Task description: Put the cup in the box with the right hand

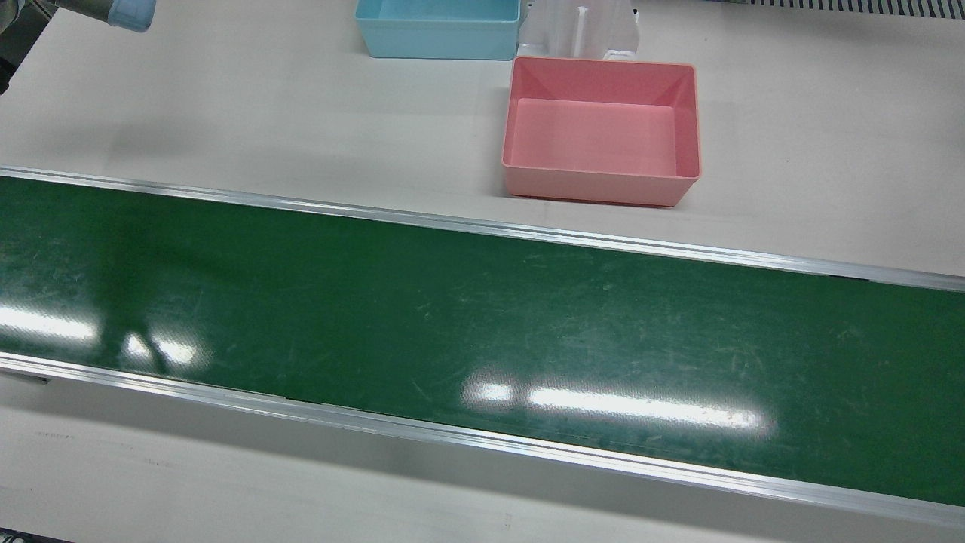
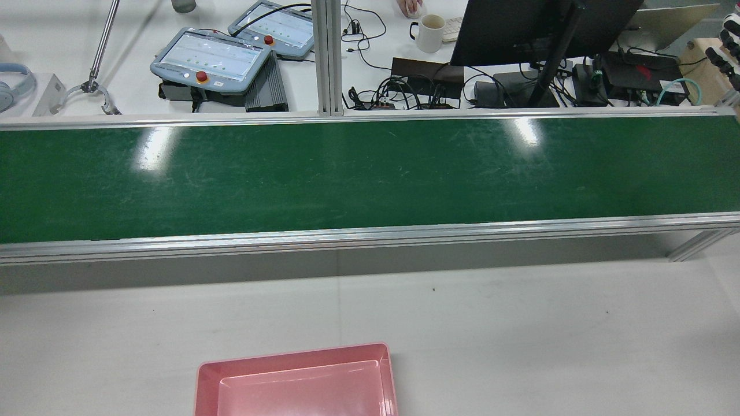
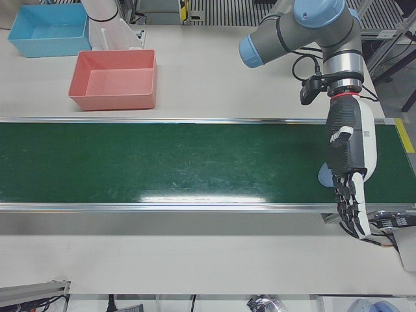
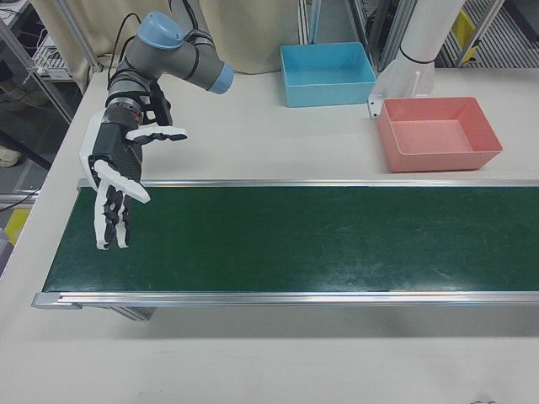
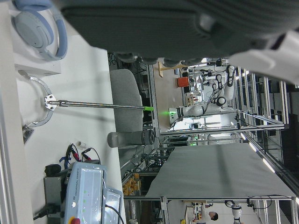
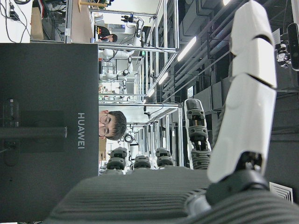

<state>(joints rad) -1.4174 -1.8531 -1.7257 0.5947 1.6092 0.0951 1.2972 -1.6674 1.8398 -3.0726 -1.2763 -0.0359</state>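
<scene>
The green belt [image 1: 482,332] runs across the table [image 1: 226,98], bare along the whole stretch the cameras cover. A white cup shows in the rear view.

At one end of the belt the right hand [image 4: 118,198] hangs above it, its fingers [image 4: 114,223] spread apart and pointing nearly level, holding nothing. At the other end the left hand [image 3: 350,175] hangs the same way over the belt's edge, fingers [image 3: 351,211] apart and empty.

Beyond the belt, on the robot's side of the table, sits the pink box [image 1: 601,130], open and with nothing in it. Just behind it stands a blue box [image 1: 439,29], near a white pedestal [image 1: 580,30].

In the right hand view a person sits behind a dark monitor [image 6: 49,130].
</scene>
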